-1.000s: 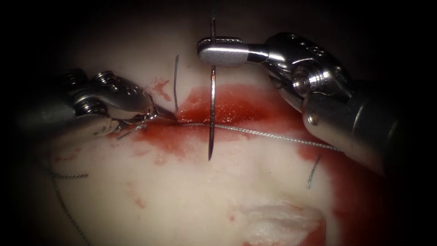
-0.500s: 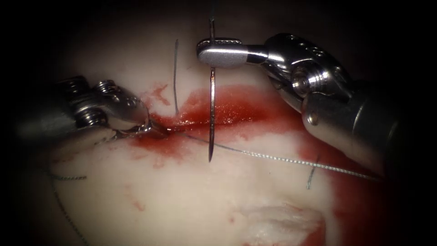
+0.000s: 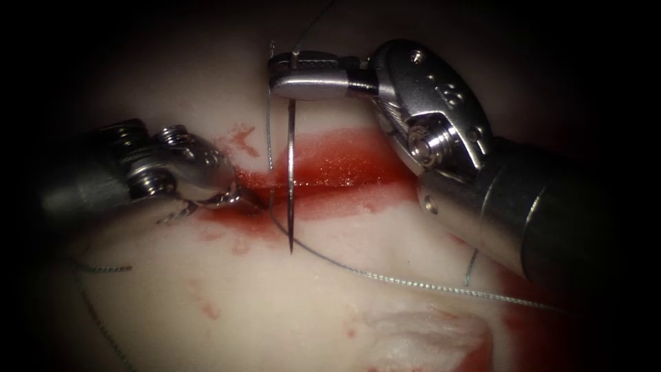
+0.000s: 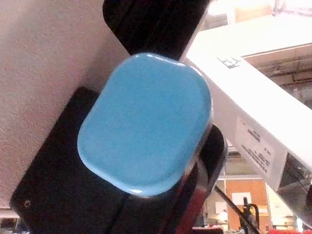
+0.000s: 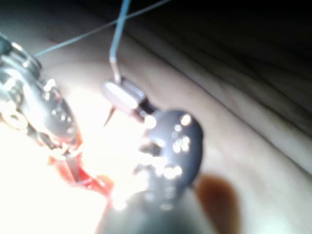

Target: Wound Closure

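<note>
While the left gripper (image 3: 234, 196) pinches thread (image 3: 413, 284) at the cut (image 3: 323, 182), the right gripper (image 3: 299, 74), clamping the needle (image 3: 291, 179) near its tail, has carried it leftward, slackening the thread across the tissue (image 3: 289, 303).

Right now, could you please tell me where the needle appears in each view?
Endoscope view: needle hangs across the cut, free of the tissue, held near its thread end by the right tool.
Right wrist view: needle juts from that tool's fingers.
Shared landmark: left tool at the cut's left end.

Steel pincer (image 3: 303, 72), screwed wrist joints, dark shafts
</note>
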Robot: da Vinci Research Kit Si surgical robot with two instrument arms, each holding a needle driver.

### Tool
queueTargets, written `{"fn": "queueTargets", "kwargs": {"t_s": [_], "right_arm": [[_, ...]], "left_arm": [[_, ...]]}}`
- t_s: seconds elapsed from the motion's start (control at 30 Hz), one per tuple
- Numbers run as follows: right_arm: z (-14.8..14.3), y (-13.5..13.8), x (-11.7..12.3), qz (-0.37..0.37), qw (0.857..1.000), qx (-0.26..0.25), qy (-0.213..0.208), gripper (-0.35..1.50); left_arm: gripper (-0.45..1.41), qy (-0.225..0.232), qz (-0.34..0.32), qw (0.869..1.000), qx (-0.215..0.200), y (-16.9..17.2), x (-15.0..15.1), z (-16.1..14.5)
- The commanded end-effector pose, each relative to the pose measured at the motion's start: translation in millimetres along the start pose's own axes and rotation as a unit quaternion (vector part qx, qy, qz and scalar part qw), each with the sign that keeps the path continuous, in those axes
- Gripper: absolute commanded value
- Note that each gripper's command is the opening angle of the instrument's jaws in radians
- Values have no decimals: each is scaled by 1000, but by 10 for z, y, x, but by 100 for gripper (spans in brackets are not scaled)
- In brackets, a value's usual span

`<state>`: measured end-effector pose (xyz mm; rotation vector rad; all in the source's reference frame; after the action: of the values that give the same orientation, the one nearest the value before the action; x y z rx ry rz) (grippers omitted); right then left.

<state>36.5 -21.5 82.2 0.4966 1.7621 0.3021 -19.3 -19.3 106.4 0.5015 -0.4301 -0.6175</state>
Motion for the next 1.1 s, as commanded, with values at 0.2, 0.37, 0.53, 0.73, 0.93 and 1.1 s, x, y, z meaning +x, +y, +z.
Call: {"fn": "queueTargets", "kwargs": {"t_s": [0.2,0.37,0.53,0.73,0.93,1.1], "right_arm": [[12,10,6,-10,1000,-4,2,-35],[12,12,12,-24,1000,-6,4,-35],[11,14,13,-24,1000,-6,4,-35],[8,16,13,-24,1000,-5,4,-35],[6,20,12,-25,1000,-6,4,-35],[5,27,11,-26,1000,-8,3,-35]], "left_arm": [[-45,8,44,999,-26,13,-14,7],[-45,37,111,992,-48,19,-14,10],[-45,61,157,986,11,23,-14,8],[-45,48,46,993,95,23,-15,3],[-45,14,-49,984,170,24,-14,1],[-45,-8,-111,965,238,26,-8,1]]}}
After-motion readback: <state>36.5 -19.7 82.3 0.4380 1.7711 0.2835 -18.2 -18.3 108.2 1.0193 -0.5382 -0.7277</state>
